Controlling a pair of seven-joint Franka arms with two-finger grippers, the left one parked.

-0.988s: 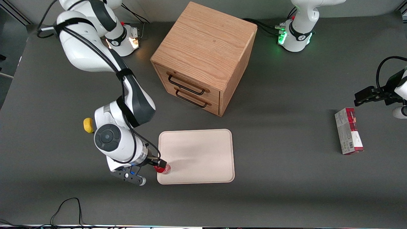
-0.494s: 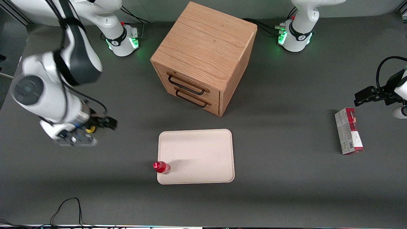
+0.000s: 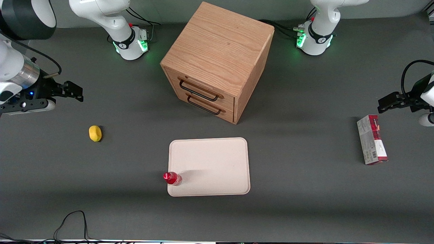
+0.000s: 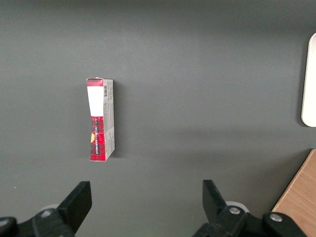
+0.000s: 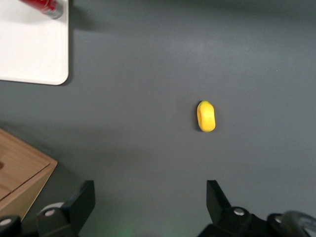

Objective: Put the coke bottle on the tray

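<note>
The bottle [image 3: 173, 178] is standing at the tray's [image 3: 217, 162] corner, risking toppling if bumped, while the tool [image 3: 73, 92] is hovering spread, empty, near the worktop's edge.

My working arm is glossy white with dark grey joint caps, black cables running along it, a silver wrist ring and a small blue light by its black two-finger gripper [image 3: 76, 92], whose fingers stand spread, while green lights glow at both white bases.
</note>
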